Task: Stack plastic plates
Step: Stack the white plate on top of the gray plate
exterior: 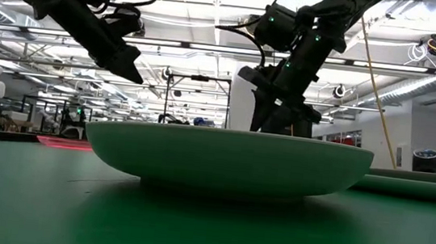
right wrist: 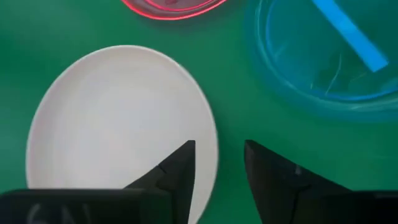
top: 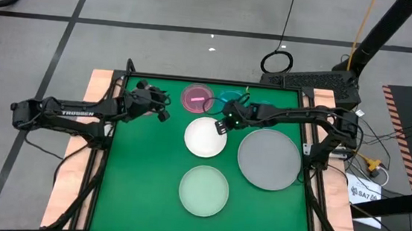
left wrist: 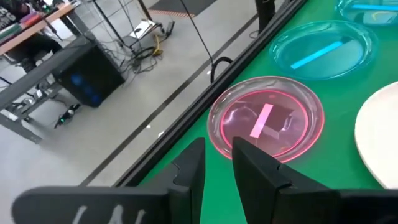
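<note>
Two grippers are being held over the far half of the green mat (top: 139,192). The right gripper (top: 222,124) is being kept just above the far right rim of the white plate (top: 205,137); in the right wrist view its fingers are being shown parted, one over the rim and one over bare mat, with nothing between them. This plate is lying toward the near left of that gripper, so the right arm is judged the nearer one for it. Being round, the plate has no long axis, and any part of the rim could be taken. The left gripper (top: 163,106) is being held just left of the pink plate (top: 197,97), its fingers narrowly parted and empty. The blue plate (top: 231,98) is being partly covered by the right arm. The grey plate (top: 269,158) and the pale green plate (top: 203,191) are lying nearer, well apart from both grippers. Whether further plates are being nested under the pink and blue ones cannot be told.
</note>
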Robot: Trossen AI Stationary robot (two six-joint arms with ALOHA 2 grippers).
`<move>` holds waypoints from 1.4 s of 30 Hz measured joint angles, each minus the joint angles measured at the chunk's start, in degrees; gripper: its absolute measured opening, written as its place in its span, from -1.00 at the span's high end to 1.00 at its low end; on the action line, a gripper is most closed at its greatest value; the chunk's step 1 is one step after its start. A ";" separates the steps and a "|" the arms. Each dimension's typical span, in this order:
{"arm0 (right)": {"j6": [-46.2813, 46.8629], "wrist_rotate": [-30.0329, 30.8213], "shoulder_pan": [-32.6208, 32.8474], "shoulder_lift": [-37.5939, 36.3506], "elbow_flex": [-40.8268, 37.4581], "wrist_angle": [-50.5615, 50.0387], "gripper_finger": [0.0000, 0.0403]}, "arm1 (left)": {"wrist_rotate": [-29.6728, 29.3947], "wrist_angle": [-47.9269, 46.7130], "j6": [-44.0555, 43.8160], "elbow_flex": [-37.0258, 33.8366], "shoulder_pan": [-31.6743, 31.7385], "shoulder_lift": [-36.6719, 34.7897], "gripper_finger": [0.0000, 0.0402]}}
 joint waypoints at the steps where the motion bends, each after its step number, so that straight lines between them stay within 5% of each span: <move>1: 0.77 0.07 0.41 0.00 0.00 0.06 0.33 | 0.00 -0.02 0.43 0.00 0.00 0.00 0.56; 8: 1.52 7.56 4.09 1.85 -0.02 0.03 0.32 | 0.00 -0.01 5.30 0.00 -0.02 0.00 0.56; 28: 4.11 9.20 5.66 11.82 0.04 4.39 0.34 | 0.05 -0.04 -3.37 0.00 -1.64 -0.02 0.56; 42: 5.31 10.13 6.22 12.11 -0.07 7.86 0.74 | 0.07 -3.43 -10.89 0.00 -8.63 -0.14 0.56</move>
